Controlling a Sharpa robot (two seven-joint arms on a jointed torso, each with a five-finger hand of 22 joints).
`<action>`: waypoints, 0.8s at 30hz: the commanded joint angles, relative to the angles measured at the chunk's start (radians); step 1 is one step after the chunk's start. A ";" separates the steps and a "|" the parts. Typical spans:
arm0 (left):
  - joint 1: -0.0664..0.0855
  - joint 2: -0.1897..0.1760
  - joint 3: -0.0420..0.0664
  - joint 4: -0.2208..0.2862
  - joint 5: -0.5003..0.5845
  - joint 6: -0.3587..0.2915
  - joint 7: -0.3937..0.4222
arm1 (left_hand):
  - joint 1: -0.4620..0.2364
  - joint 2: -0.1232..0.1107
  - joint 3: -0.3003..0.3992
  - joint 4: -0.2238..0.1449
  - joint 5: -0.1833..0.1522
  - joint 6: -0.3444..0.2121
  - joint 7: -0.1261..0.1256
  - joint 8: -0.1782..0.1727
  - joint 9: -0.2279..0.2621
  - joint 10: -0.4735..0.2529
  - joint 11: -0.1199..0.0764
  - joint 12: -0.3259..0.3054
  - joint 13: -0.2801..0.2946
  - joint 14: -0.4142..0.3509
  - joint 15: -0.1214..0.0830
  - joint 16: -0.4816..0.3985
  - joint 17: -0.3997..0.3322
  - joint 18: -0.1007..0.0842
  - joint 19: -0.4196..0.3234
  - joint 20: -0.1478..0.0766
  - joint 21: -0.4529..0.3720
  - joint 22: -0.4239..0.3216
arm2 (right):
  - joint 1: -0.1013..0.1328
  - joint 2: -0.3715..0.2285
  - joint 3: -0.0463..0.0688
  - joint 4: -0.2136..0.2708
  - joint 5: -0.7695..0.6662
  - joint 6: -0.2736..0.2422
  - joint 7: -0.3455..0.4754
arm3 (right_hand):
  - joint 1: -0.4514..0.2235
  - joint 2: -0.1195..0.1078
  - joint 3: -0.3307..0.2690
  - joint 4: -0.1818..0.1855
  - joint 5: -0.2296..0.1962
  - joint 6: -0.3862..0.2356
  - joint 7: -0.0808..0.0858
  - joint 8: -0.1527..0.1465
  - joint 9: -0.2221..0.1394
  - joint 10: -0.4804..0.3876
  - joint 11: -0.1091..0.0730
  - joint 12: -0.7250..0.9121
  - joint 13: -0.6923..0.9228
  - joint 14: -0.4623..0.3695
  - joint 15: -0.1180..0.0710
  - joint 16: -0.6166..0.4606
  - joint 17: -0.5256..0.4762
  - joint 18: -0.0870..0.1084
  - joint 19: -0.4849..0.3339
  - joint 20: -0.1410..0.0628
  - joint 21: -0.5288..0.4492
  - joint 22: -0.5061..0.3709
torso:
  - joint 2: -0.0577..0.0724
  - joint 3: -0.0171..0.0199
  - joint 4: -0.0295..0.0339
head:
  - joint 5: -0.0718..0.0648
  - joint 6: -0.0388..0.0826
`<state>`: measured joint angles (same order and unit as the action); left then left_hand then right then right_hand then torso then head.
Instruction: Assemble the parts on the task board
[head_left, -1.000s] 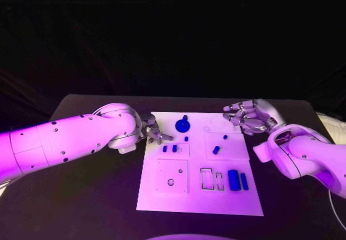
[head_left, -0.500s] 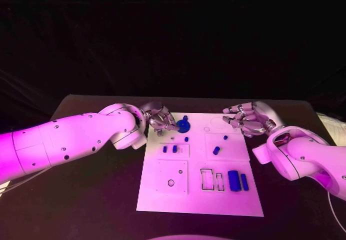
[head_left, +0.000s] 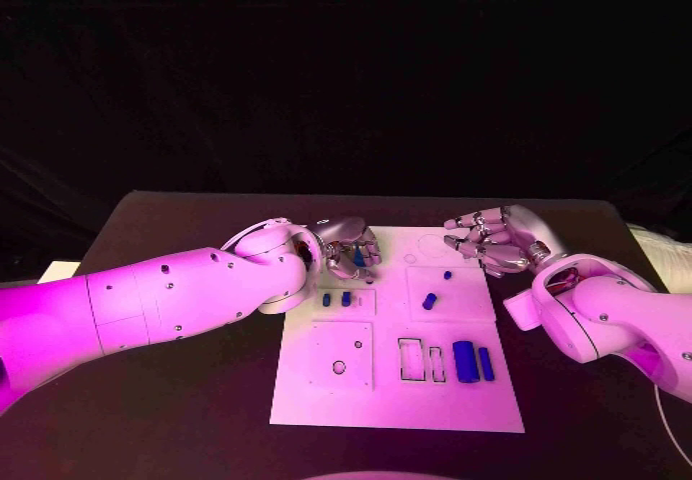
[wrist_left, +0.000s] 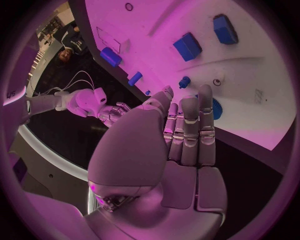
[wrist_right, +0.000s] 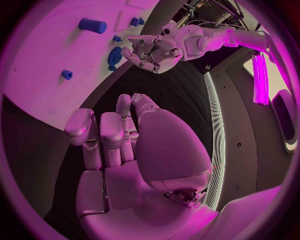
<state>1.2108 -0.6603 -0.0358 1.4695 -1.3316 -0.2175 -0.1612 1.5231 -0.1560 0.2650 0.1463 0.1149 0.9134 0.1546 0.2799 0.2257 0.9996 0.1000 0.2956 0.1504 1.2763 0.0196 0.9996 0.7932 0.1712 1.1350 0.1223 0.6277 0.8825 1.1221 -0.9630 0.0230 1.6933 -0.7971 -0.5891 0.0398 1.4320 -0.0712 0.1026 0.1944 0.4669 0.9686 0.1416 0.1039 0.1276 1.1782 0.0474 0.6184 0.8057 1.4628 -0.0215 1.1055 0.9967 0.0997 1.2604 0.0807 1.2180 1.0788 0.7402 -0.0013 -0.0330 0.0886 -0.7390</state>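
No lettering can be read anywhere on the white task board (head_left: 397, 400), which lies in the middle of the black table (head_left: 173, 400). The left hand (head_left: 346, 250) hangs over the board's far left corner, fingers curled and close together, nothing in its grasp. Right under its fingertips sits the round blue disc (wrist_left: 216, 108), partly hidden by the fingers in the left wrist view; whether they touch it cannot be told. Just nearer the robot from that hand, two small blue pegs (head_left: 336, 298) stand side by side in a marked square. The right hand (head_left: 490, 238) hovers at the board's far right corner, fingers loosely curled and apart, holding nothing. A small blue stud (head_left: 447, 274) and a short blue cylinder (head_left: 430, 299) lie on the board near it, both apart from the fingers. Toward the near edge, a big blue block (head_left: 464, 360) and a slim blue bar (head_left: 488, 363) lie side by side.
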 joint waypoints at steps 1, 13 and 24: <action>-0.003 0.012 0.000 -0.009 -0.142 0.058 0.022 | -0.015 -0.007 -0.001 0.008 -0.003 0.013 -0.004 -0.019 -0.020 0.020 -0.004 -0.015 -0.021 0.093 -0.003 0.149 0.160 -0.008 0.084 -0.003 0.127 0.090 | -0.001 0.000 0.000 0.003 -0.008 0.019 0.001 | 0.010 0.002 0.004 0.001 0.004 -0.003 0.003 0.003 0.001 -0.007 0.002 -0.002 -0.001 0.000 -0.005 -0.006 -0.001 0.013 -0.007 0.002 -0.005 -0.001 | 0.003 -0.0023 -0.0026 | 0.000 0.000; -0.009 0.041 0.000 -0.037 -0.178 0.122 -0.075 | -0.008 0.007 0.014 -0.002 -0.001 0.049 -0.007 -0.075 -0.071 0.047 -0.006 -0.054 -0.073 0.184 -0.010 0.334 0.358 -0.061 0.233 -0.009 0.430 0.317 | -0.002 0.002 0.000 0.003 -0.007 0.024 -0.001 | 0.009 0.003 0.006 0.002 0.004 -0.002 0.003 0.004 0.001 -0.005 0.003 0.000 0.000 0.001 -0.004 -0.004 0.002 0.012 -0.007 0.002 -0.005 0.000 | 0.001 -0.0014 -0.0009 | 0.002 -0.004; -0.009 0.046 0.000 -0.043 -0.189 0.143 -0.100 | 0.007 0.014 0.069 -0.012 0.000 0.078 -0.006 -0.092 -0.087 0.071 -0.008 -0.072 -0.085 0.189 -0.012 0.339 0.342 -0.070 0.254 -0.012 0.483 0.361 | -0.002 0.002 0.000 0.003 -0.007 0.027 -0.004 | 0.009 0.004 0.007 0.003 0.004 -0.002 0.003 0.004 0.001 -0.005 0.003 0.001 0.000 0.001 -0.004 -0.003 0.003 0.012 -0.006 0.002 -0.005 0.000 | 0.001 -0.0005 -0.0018 | 0.003 -0.007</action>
<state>1.2040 -0.6156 -0.0336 1.4296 -1.5034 -0.1142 -0.2347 1.5235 -0.1421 0.3288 0.1350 0.1150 0.9857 0.1507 0.1928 0.1391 1.0654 0.0911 0.2262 0.0661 1.4585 0.0054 1.3331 1.1356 0.1095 1.3828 0.1103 1.1079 1.2434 1.1208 -0.9617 0.0230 1.6951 -0.7965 -0.5780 0.0367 1.4319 -0.0711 0.1054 0.1973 0.4668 0.9686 0.1416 0.1039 0.1274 1.1782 0.0475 0.6184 0.8058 1.4628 -0.0215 1.1056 0.9984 0.0996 1.2605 0.0808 1.2180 1.0789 0.7415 -0.0017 -0.0347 0.0921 -0.7451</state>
